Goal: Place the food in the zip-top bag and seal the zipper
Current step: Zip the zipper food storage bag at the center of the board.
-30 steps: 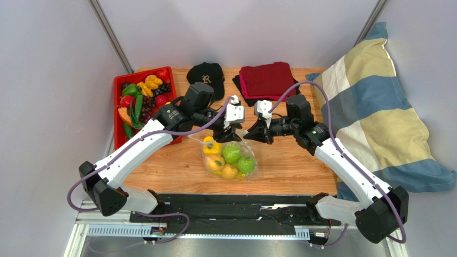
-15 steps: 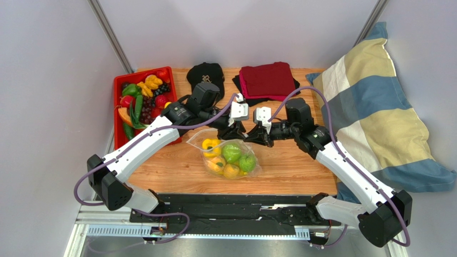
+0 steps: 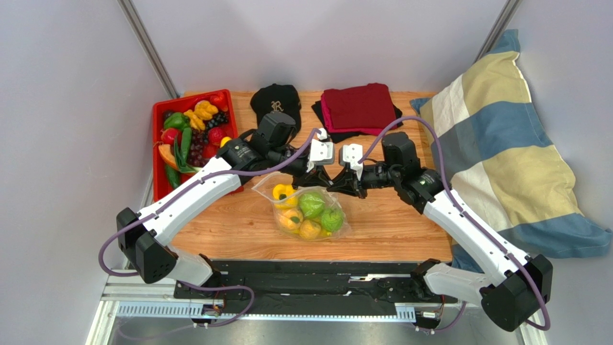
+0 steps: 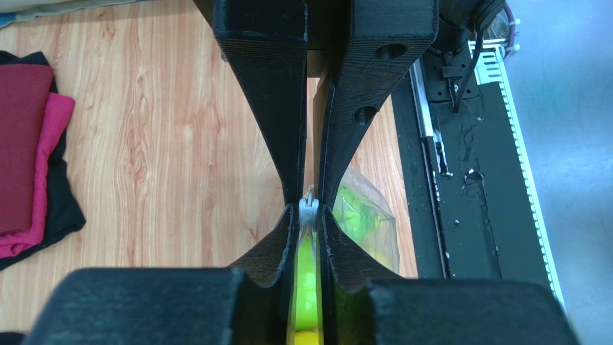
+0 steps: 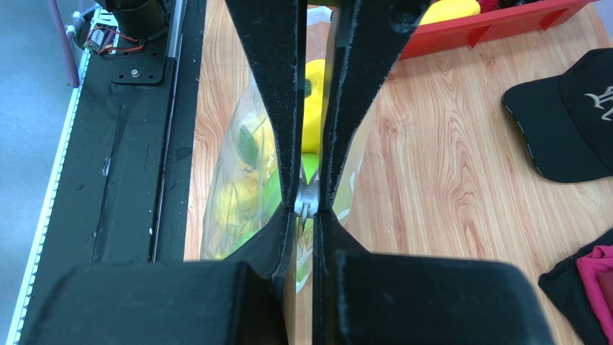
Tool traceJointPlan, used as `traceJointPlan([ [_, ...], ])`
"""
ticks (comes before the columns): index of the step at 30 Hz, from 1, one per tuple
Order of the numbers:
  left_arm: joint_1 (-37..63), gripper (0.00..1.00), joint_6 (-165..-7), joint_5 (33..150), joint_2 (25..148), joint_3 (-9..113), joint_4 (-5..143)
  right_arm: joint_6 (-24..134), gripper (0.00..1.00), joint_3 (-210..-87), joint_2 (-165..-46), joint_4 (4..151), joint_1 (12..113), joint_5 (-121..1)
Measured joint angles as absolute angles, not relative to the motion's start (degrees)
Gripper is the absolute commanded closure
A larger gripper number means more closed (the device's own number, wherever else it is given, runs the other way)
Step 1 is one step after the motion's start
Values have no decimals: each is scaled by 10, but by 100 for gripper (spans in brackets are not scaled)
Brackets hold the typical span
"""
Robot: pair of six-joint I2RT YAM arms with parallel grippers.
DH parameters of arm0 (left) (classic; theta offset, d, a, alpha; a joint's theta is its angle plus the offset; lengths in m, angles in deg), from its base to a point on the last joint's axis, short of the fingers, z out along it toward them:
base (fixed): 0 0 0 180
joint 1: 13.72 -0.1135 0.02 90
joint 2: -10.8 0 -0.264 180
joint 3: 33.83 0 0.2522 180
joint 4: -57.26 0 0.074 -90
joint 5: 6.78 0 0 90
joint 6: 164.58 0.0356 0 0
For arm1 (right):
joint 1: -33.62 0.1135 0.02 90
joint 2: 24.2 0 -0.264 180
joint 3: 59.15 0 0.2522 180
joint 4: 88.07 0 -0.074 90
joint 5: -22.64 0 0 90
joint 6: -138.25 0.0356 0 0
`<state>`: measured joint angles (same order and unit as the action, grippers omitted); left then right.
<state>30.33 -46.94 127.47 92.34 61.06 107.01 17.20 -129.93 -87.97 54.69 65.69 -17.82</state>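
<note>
Left wrist: left gripper (image 4: 309, 205) pinches the white zipper (image 4: 307, 211), right gripper (image 5: 311, 205) pinches the clear zip-top bag (image 5: 230, 187)

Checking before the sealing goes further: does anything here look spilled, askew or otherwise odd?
Nothing stands out. The zip-top bag lies on the table with the food inside, none spilled around it. The left claw and the right claw pinch its top edge tip to tip at the zipper tab.

food (image 3: 311, 206) in bag (image 3: 264, 188), tray (image 3: 160, 108) far left
</note>
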Motion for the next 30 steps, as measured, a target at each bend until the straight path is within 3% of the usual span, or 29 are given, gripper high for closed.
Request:
traceJointPlan([
  [2, 304, 100, -467, 1274, 923, 610, 1072, 174, 100, -1299, -881, 546, 657, -178],
  [4, 304, 100, -465, 1273, 923, 610, 1074, 176, 86, -1299, -882, 545, 657, -178],
  [7, 305, 100, -465, 1269, 923, 610, 1076, 178, 74, -1299, -883, 545, 657, -179],
  [15, 307, 100, -471, 1265, 922, 610, 1081, 180, 67, -1299, -889, 542, 657, -193],
  [17, 307, 100, -472, 1263, 922, 610, 1081, 180, 70, -1299, -890, 542, 657, -195],
  [23, 306, 100, -473, 1256, 922, 610, 1081, 178, 100, -1299, -894, 537, 657, -198],
  [30, 300, 100, -473, 1249, 922, 610, 1085, 177, 100, -1296, -892, 535, 658, -200],
])
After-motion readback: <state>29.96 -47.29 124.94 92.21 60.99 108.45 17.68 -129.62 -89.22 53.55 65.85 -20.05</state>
